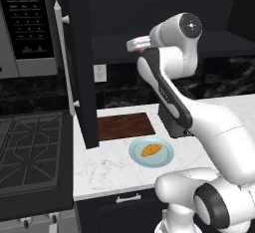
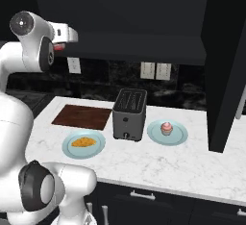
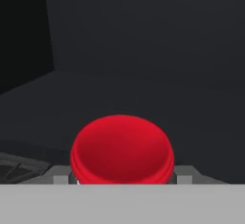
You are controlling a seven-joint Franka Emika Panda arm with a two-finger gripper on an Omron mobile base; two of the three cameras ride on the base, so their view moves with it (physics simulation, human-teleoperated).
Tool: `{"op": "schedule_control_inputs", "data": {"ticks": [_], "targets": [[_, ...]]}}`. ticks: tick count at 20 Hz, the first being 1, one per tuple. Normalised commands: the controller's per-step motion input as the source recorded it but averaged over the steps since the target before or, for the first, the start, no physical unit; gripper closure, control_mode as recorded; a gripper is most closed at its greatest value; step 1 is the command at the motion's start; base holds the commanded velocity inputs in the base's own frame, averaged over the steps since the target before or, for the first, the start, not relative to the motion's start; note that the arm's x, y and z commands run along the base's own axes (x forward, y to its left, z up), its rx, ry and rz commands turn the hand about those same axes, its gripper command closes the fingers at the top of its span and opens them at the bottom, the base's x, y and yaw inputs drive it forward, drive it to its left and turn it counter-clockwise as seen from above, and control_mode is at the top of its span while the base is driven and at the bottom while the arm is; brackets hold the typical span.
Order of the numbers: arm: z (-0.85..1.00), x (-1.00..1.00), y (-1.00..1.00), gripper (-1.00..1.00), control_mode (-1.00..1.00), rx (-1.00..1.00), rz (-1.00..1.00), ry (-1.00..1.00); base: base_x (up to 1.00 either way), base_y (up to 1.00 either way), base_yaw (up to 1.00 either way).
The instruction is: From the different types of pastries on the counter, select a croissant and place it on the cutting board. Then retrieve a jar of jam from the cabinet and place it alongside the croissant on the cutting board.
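My end effector [image 3: 122, 180] sits up at the open cabinet [image 2: 144, 22], closed around the jar of jam [image 3: 121, 149], whose red lid shows low in the hand view. Below on the bench [image 2: 182, 164], the croissant [image 1: 151, 149] lies on a light blue plate [image 1: 137, 156] beside the cutting board [image 1: 124, 126].

One croissant [image 2: 83, 142], one cupcake [image 2: 166, 128], two blue plates [image 2: 98, 148] [image 2: 180, 135], one cutting board [image 2: 81, 117], one toaster [image 2: 129, 114], one red jar [image 3: 121, 150], one microwave [image 1: 27, 25], one stove [image 1: 30, 150].
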Motion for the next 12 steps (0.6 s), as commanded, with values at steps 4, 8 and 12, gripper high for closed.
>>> {"op": "schedule_control_inputs", "data": {"ticks": [4,8,12], "targets": [[0.00,-1.00,-0.36,1.00,-1.00,0.00,0.00,0.02,0.00,0.00,0.00],[-0.19,-1.00,-0.47,1.00,-1.00,0.00,0.00,0.05,0.00,0.00,0.00],[-0.68,-1.00,-0.43,1.00,-1.00,0.00,-0.01,0.08,0.00,0.00,0.00]]}}
